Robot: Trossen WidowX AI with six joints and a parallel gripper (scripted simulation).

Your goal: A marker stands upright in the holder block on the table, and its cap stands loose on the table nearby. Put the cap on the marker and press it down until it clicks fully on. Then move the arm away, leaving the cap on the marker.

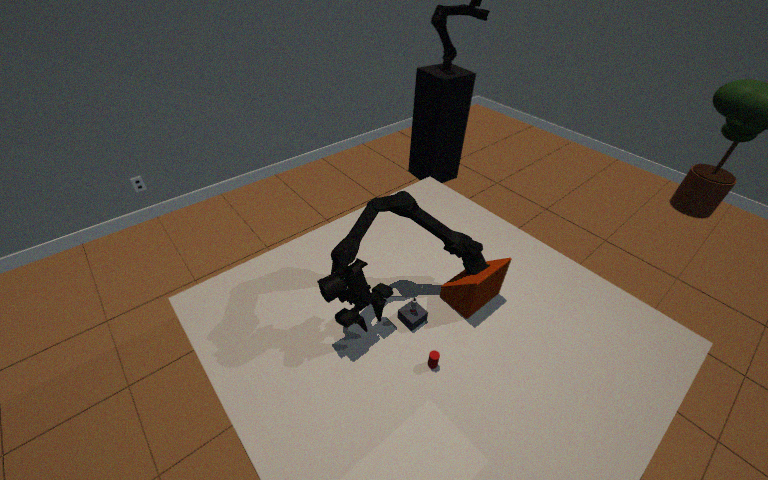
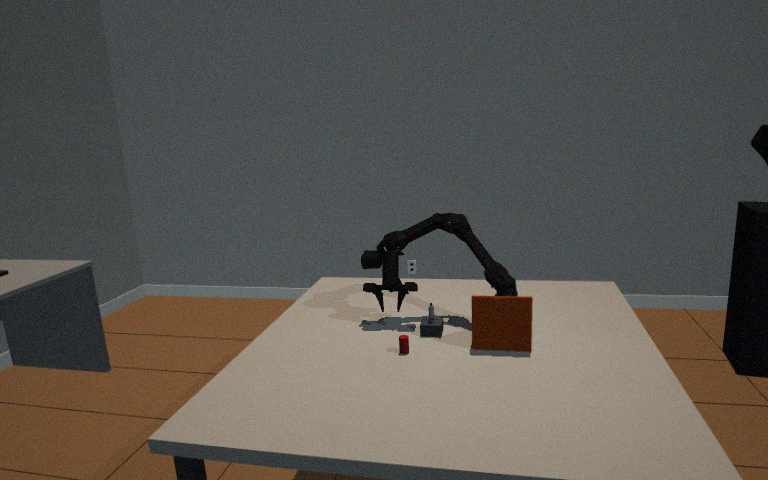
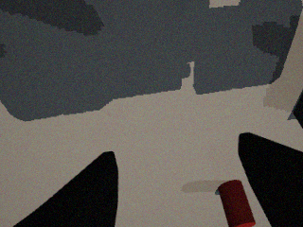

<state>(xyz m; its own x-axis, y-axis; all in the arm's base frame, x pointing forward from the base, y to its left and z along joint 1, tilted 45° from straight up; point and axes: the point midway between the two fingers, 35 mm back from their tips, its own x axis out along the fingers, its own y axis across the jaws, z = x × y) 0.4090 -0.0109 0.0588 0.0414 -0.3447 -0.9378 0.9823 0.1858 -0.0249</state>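
The red cap stands upright on the table, apart from the holder block. The dark holder block bears the upright grey marker, whose tip is bare. My gripper is open and empty, with its fingers pointing down above the table. In the exterior view it is left of the marker and farther back than the cap. In the wrist view the cap shows at the lower right, beside the right finger. The holder block is not seen clearly in the wrist view.
The orange wedge-shaped base of the arm stands on the pale table, to the right of the holder block. The arm arches above the table. A black pedestal with another arm and a potted plant stand beyond the table.
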